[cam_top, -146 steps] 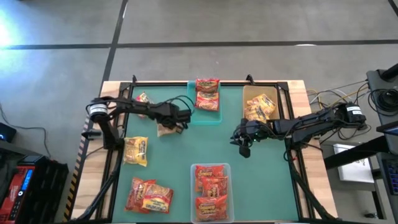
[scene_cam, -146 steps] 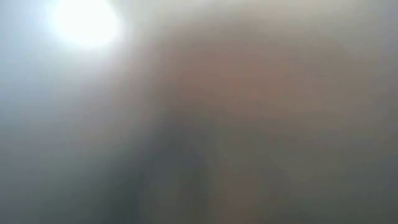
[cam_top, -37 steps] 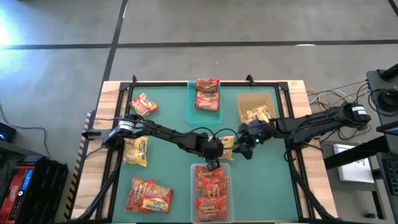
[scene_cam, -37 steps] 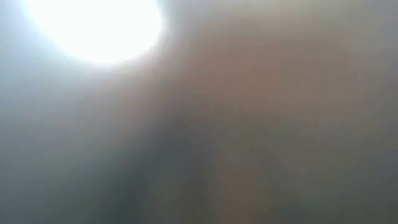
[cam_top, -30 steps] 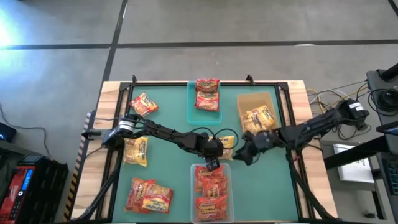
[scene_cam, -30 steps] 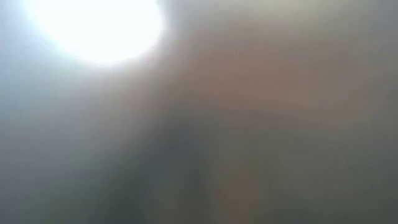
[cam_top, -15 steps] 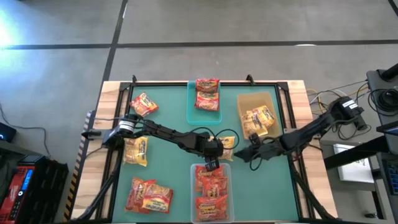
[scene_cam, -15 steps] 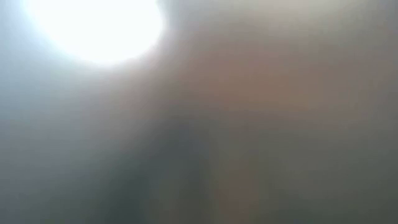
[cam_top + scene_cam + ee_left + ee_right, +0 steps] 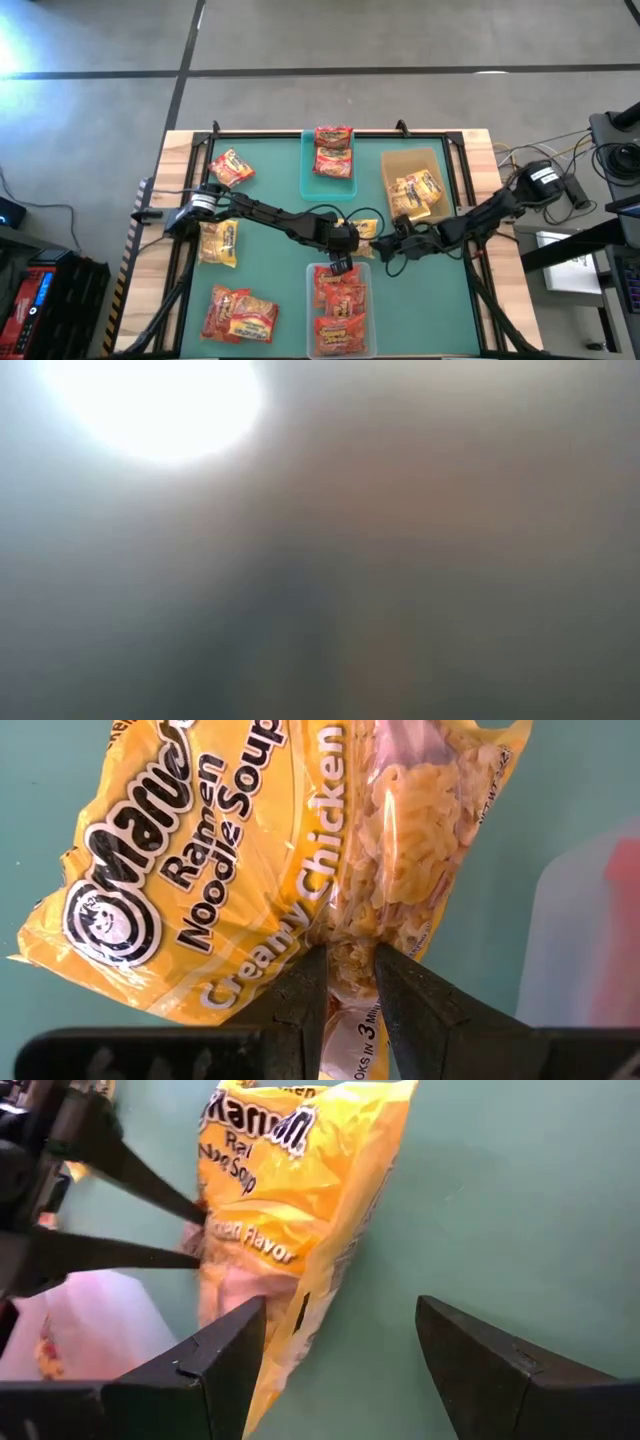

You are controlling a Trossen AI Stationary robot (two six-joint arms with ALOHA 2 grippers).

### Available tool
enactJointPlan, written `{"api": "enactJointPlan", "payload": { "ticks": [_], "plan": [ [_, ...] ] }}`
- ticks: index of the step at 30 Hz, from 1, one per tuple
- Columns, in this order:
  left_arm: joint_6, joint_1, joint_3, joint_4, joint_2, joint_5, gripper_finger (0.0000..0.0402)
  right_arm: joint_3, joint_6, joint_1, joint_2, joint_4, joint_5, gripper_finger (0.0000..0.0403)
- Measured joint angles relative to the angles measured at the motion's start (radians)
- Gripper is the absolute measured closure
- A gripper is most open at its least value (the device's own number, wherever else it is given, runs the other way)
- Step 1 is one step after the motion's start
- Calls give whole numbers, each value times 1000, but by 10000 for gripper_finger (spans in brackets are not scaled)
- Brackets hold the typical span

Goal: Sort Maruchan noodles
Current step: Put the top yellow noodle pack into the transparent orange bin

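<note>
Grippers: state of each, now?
Left gripper: shut on the yellow noodle packet.
Right gripper: open, holding nothing, beside that packet.

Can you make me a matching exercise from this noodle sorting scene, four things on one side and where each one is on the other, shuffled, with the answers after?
Things:
1. yellow packet
2. teal bin
3. tan bin
4. clear bin

Places:
A. at the table's far edge, in the middle, holding red-orange packets
B. at the table's near edge, full of red-orange packets
C. pinched in the left gripper at mid-table
D. far right of the table, holding yellow packets

Pairs: 1-C, 2-A, 3-D, 4-B
</note>
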Motion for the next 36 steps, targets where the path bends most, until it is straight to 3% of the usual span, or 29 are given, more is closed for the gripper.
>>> {"api": "enactJointPlan", "payload": {
  "ticks": [7,18,21,28,36],
  "plan": [
    [-3,0,0,1,0,-2,326,0,-66,-54,57,96,-13,156],
    [-12,1,0,2,0,-2,326,-1,-208,-112,-40,101,-48,156],
    [-20,1,0,2,0,-1,326,-1,-228,-146,-47,100,-100,156],
    [-28,1,0,3,0,-2,326,0,-196,-153,5,115,-121,156],
    [-28,0,0,4,0,-2,326,0,-212,-156,95,288,-121,156]
  ]
}}
